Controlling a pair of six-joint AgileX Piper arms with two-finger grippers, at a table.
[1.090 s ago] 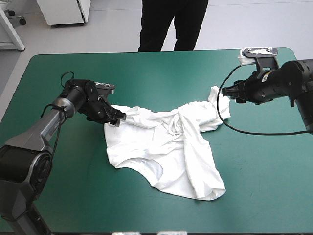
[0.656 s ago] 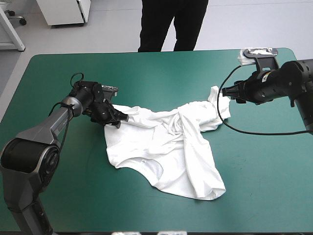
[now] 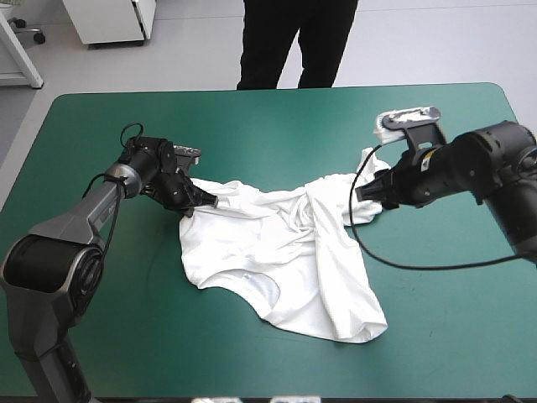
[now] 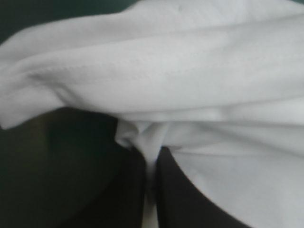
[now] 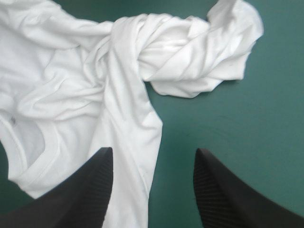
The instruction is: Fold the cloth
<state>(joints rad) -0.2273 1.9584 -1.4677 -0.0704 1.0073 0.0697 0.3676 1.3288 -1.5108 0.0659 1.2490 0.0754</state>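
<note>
A white, short-sleeved fabric T-shirt (image 3: 285, 260) is seen lying crumpled and only partly spread across the middle of the table's teal-green cover (image 3: 252, 117). Its edge toward the table's left side is pinched by the left gripper (image 3: 201, 201), whose black fins are all but together with a fold of fabric clamped between them. The right gripper (image 5: 153, 152) is held over the shirt's opposite side, its fingers well apart and nothing between them. A twisted, rope-like bunch of fabric (image 5: 190, 57) lies just ahead of it. The step in hand is judged to be the flattening of the garment before any fold. This would be done best if the bunch were taken at its outer end, one layer being caught rather than the whole knot, and both grips were drawn apart evenly, so that the twist is undone without the cloth being dragged off centre.
</note>
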